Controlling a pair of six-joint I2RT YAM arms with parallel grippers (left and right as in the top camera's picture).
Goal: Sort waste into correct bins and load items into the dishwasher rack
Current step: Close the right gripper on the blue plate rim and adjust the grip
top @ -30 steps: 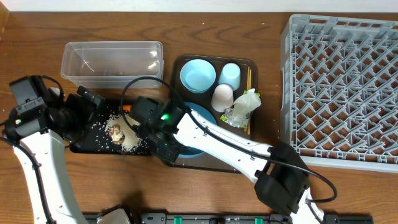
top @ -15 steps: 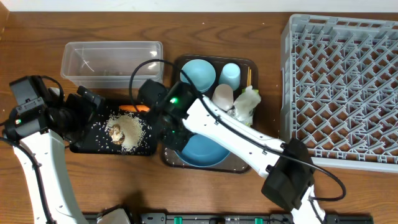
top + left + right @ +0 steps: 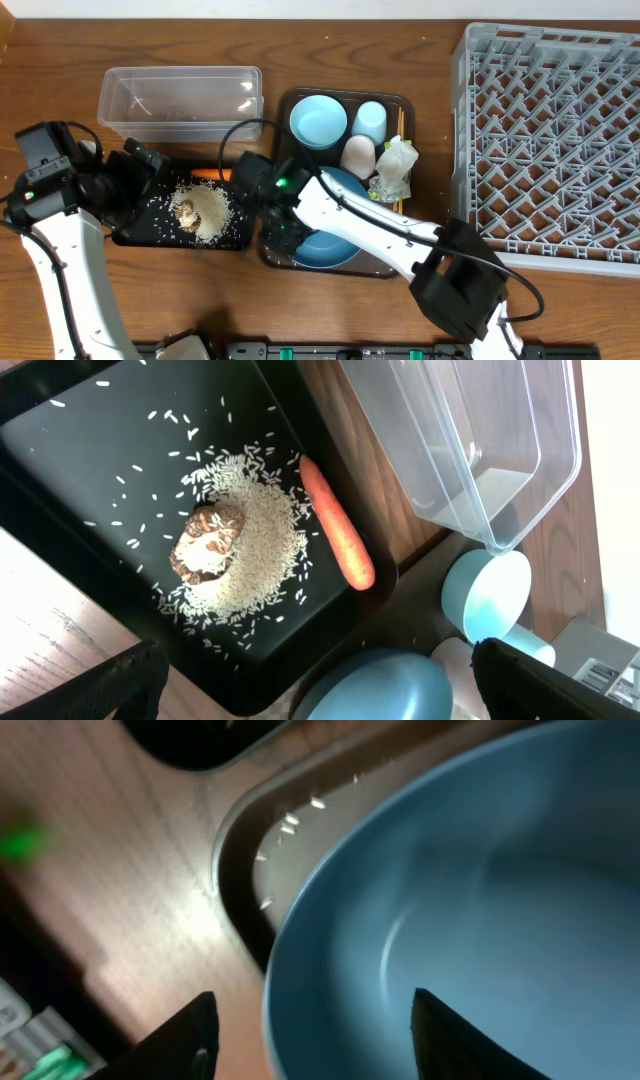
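Overhead, the rack (image 3: pixel 550 140) fills the right side of the table, and no dish stands in it. Left of it lies the brown tray (image 3: pixel 282 108), which carries the pale blue bowl (image 3: pixel 318 120), the pale blue cup (image 3: pixel 371 120), the white cup (image 3: pixel 358 155) and the wrapper (image 3: pixel 395 170). The chopsticks (image 3: pixel 401 125) lie along its right edge. The dark blue bowl (image 3: pixel 335 245) sits at the near end of that tray, partly under the right arm.

The right gripper (image 3: pixel 312 1010) hangs low over the near-left rim of the dark blue bowl. Its fingers (image 3: pixel 195 1030) stand apart, one outside the rim and one over the bowl's inside. Neither can be seen pressing on it, and nothing is held. A few rice grains lie on the brown tray beside the bowl.

The black tray (image 3: pixel 60 420) lies just left of the brown tray. On it the rice (image 3: pixel 255 545) is heaped in a loose pile with stray grains around, and the lump (image 3: pixel 208 540) rests on the pile's left part. The carrot (image 3: pixel 337 538) lies just beside the pile along the tray's far edge, close to the tub (image 3: pixel 470 440). The tub stands behind the black tray with only faint bits in it.

The left gripper (image 3: pixel 318 655) hovers at the black tray's left end, fingers spread wide and holding nothing.
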